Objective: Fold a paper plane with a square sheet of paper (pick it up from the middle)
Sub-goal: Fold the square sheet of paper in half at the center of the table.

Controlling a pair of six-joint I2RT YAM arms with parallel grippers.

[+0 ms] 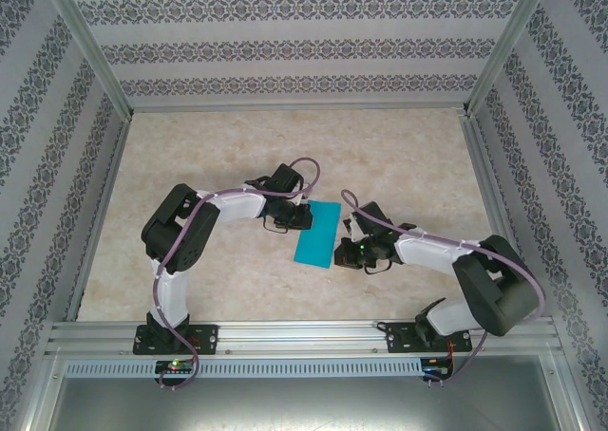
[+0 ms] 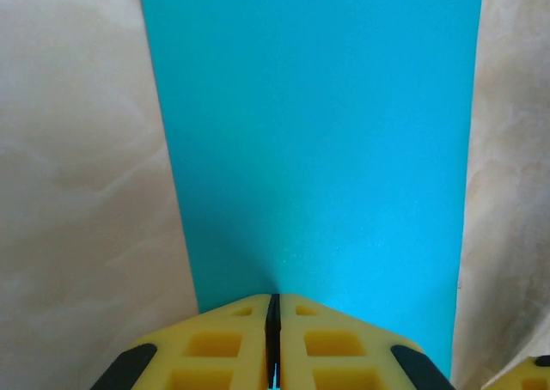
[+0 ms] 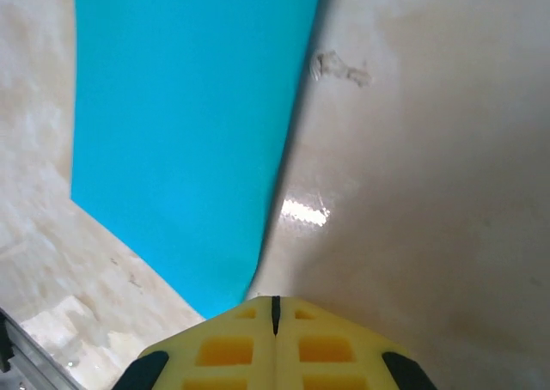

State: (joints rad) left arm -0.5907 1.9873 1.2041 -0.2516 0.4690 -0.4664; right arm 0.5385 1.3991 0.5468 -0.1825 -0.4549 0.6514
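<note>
Yellow left gripper [image 2: 273,304] fingers pressed together, on top of teal paper [image 2: 318,132], inside its edge; right gripper [image 3: 275,308] closed at opposite edge, hold unclear. Paper spans between both grippers, mid-table [image 1: 399,156], outline rectangular

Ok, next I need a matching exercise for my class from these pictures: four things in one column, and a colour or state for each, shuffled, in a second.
Things:
1. sheet of paper
2. left gripper
3. table
4. cable

Colour or state:
A. purple
B. pale marbled beige
C. yellow-fingered, shut on top of the paper
D. teal-blue

Pairs: 1-D, 2-C, 3-B, 4-A
</note>
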